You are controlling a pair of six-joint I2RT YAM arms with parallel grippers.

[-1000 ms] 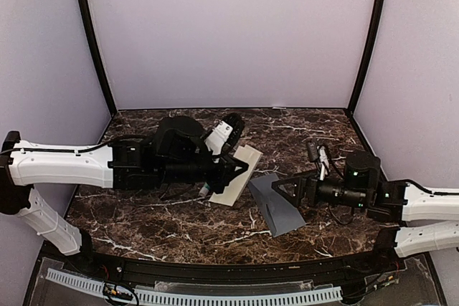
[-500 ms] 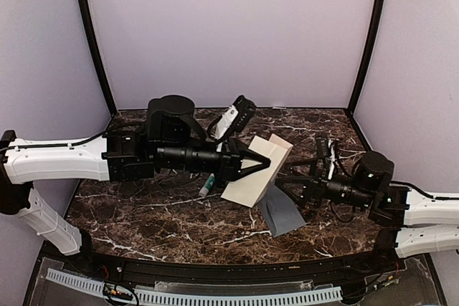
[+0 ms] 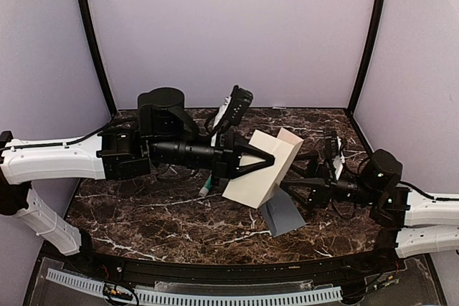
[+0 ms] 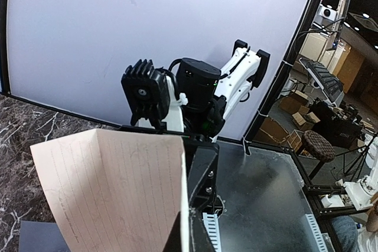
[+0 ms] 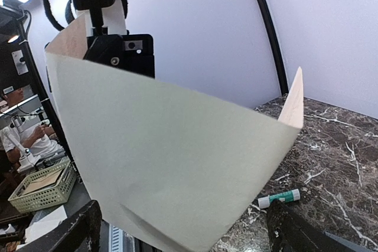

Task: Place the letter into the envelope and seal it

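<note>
My left gripper (image 3: 269,163) is shut on the tan letter (image 3: 252,173), which hangs tilted above the table, bent into a V. In the left wrist view the lined letter (image 4: 112,187) is pinched at its right edge by the left gripper (image 4: 184,146). The dark grey envelope (image 3: 283,214) lies flat on the marble below, partly hidden by the letter. My right gripper (image 3: 300,177) is open just right of the letter. In the right wrist view the letter (image 5: 165,151) fills the space ahead of the right gripper (image 5: 183,219), its wide fingers (image 5: 74,234) low at both sides.
A white-and-green glue stick (image 3: 206,188) lies on the marble table (image 3: 143,209) left of the letter; it is the same glue stick (image 5: 279,199) that shows in the right wrist view. Purple walls close in the back and sides.
The left gripper has lifted the letter off the table and carried it right, over the envelope. The right gripper has drawn back to the right and risen, still open.
</note>
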